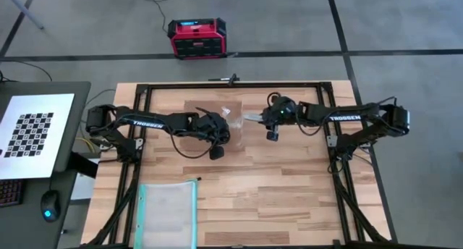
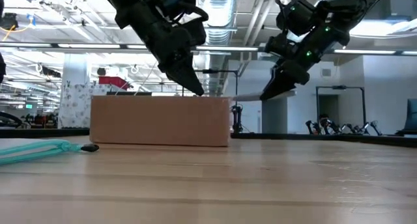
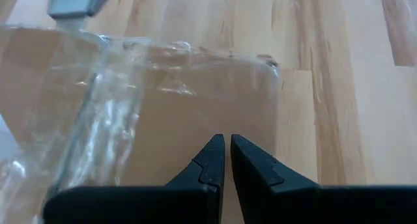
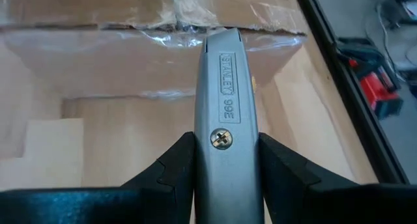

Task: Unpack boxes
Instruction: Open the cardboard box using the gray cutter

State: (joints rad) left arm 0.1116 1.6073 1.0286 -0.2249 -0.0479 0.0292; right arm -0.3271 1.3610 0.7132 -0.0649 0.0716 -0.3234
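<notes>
The brown cardboard box point(image 1: 202, 115) with shiny clear tape stands on its bottom at the middle of the table's far half; its closed top point(image 3: 195, 100) shows below my left gripper. My left gripper point(image 1: 226, 126) is shut over the right end of that top point(image 2: 199, 92). My right gripper point(image 1: 263, 117) stands just right of the box, shut on a grey metal utility knife point(image 4: 225, 87). The knife's tip point(image 4: 221, 32) points at the taped upper edge of the box's right end point(image 2: 232, 98). My left gripper comes slanting down from the table's left. Its shut fingertips point(image 3: 215, 152) meet the box's top near the right end point(image 2: 202, 96) in the low view. My right gripper pinches the knife's body between its two fingers point(image 4: 176, 162), one on each narrow edge point(image 4: 225, 142). The knife lies along the fingers and slants down toward the table's left, lifted clear of the table. Its tip is at the tape on the box's edge; whether it cuts in, I cannot tell.
A clear teal-edged plastic pouch point(image 1: 168, 213) lies at the table's near left point(image 2: 32, 149). A red and black case point(image 1: 197, 38) sits on the floor beyond the far edge. Black frame rails point(image 1: 340, 169) run along the table's sides.
</notes>
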